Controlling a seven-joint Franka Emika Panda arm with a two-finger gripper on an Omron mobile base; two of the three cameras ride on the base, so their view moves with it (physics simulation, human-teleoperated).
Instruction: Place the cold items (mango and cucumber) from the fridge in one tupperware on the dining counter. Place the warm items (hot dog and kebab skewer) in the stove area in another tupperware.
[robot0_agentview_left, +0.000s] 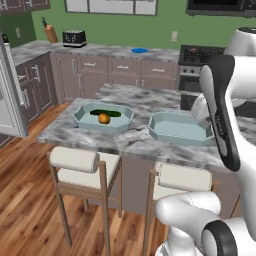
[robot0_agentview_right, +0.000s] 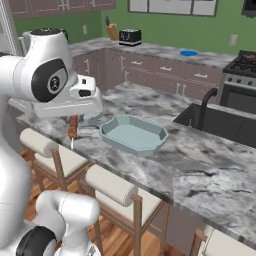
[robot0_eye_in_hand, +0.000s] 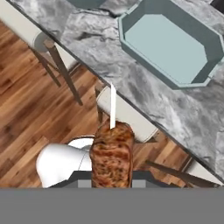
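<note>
Kebab skewer (robot0_agentview_right: 73, 128) pinched in gripper (robot0_agentview_right: 75, 117), hanging over worktop (robot0_agentview_right: 200, 165) edge, short of empty tupperware (robot0_agentview_right: 134, 134). Mango (robot0_agentview_left: 103, 118), cucumber (robot0_agentview_left: 106, 113) already in other tray (robot0_agentview_left: 102, 117). Hand view: skewer tip above stool (robot0_eye_in_hand: 127, 116); early release risks floor drop.

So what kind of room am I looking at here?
A home kitchen, rendered rather than real, it seems. A long grey-white marbled island counter with pale cushioned wooden stools fills the middle; behind it stand brown cabinets, a black gas stove and a dark toaster.
</note>
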